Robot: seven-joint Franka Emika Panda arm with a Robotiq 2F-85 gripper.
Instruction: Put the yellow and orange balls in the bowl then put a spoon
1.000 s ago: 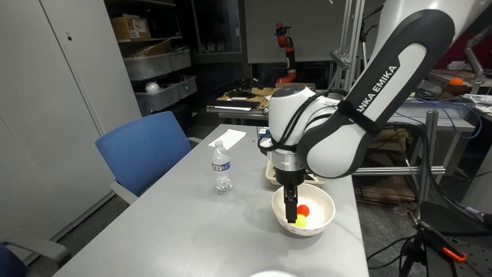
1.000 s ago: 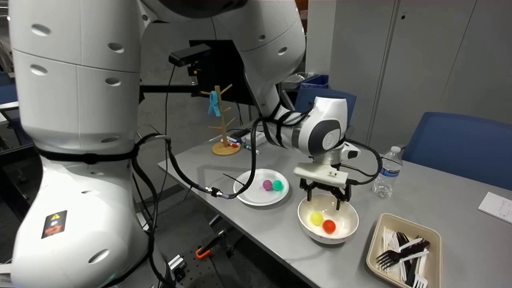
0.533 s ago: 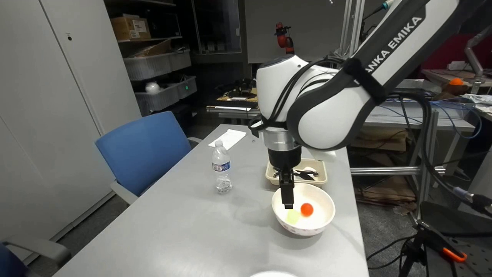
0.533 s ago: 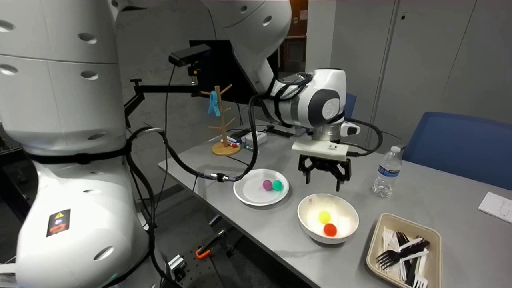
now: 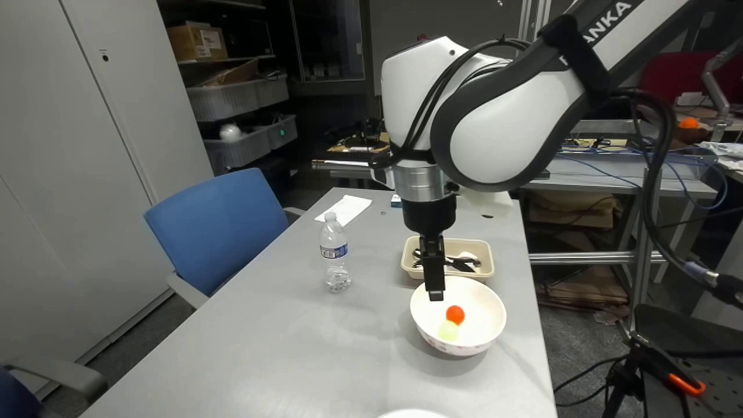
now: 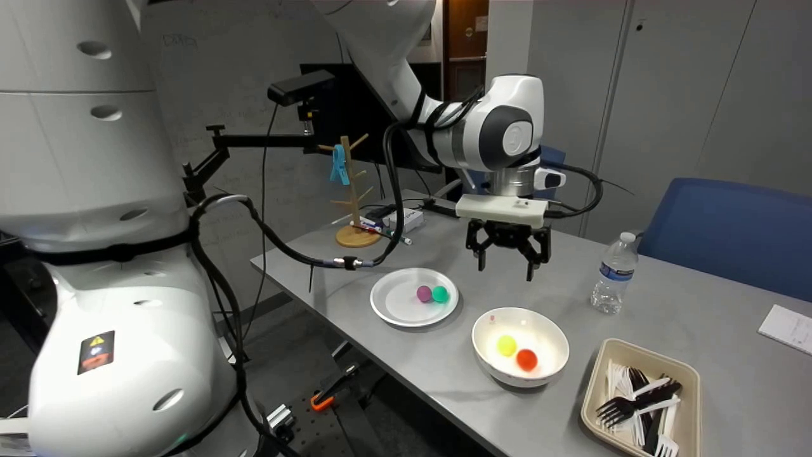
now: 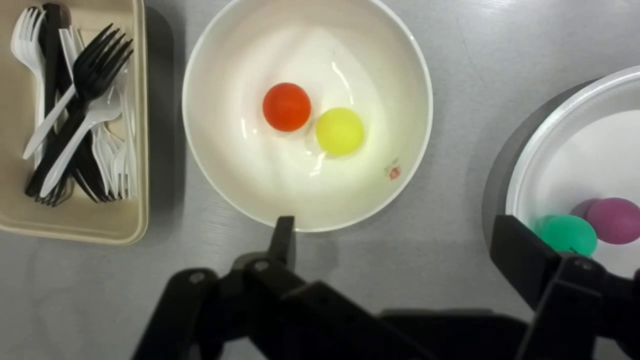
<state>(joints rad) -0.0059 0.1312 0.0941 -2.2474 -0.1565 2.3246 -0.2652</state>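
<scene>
The yellow ball (image 7: 339, 131) and the orange-red ball (image 7: 286, 107) are both contained in the white bowl (image 7: 225, 125), set side by side on its floor; whether they touch cannot be told. The gripper (image 6: 506, 270) is held higher than the bowl, clear of its rim, and its jaws are spread wide. On one side of the bowl, near it, the beige tray (image 7: 75, 232) is placed, with black and white cutlery (image 7: 52, 119) piled inside; a black fork (image 7: 90, 82) is seen on top, while whether a spoon is included cannot be told. On the bowl's opposite side the white plate (image 6: 396, 311) is set, and on it a green ball (image 7: 570, 235) and a purple ball (image 7: 615, 220) are seen close together. The water bottle (image 6: 614, 274) is stood upright, apart from the bowl. The bowl is supported by the grey table (image 6: 444, 368), on which white paper (image 6: 786, 327) is laid well apart from it.
</scene>
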